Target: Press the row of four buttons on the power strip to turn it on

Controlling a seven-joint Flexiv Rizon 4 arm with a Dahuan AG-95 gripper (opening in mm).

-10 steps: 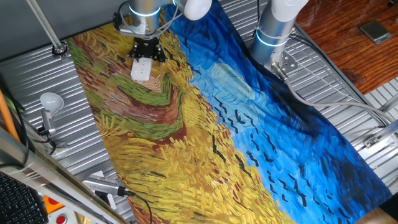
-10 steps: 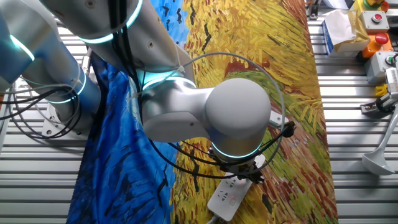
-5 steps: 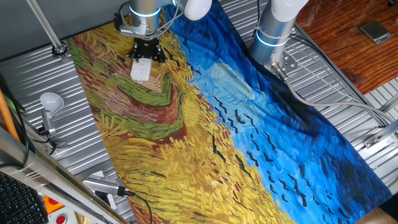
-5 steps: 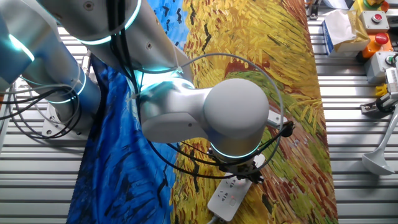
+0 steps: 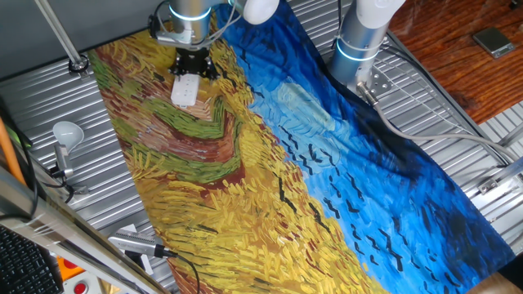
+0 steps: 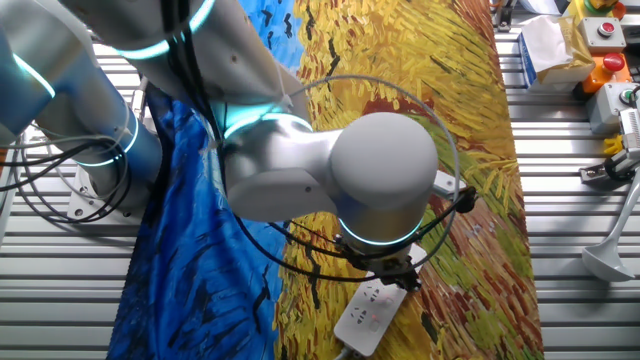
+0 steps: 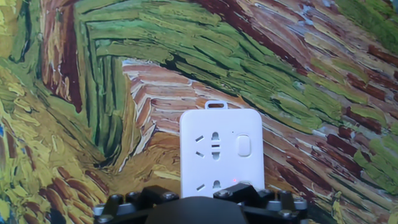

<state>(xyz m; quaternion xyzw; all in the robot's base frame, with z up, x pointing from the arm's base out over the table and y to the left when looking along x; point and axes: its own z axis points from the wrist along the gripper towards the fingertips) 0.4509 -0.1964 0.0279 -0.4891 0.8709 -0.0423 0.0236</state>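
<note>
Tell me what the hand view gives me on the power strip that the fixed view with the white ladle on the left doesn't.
Only the hand view shows the power strip's face in detail: socket slots, one pale button beside them, a hanging tab at the far end. The hand's black body hides the near end, fingertips unseen.

Only the fixed view shows the whole table, the white ladle at its edge and the arm above the strip.

Both show the white strip lying on the painted cloth.

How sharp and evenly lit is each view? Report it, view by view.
Hand view: crisp on the power strip, gripper a dark mass at the bottom edge. One fixed view: even light, strip small. The other fixed view: the arm's glowing ring stands out and the arm hides much of the cloth.
</note>
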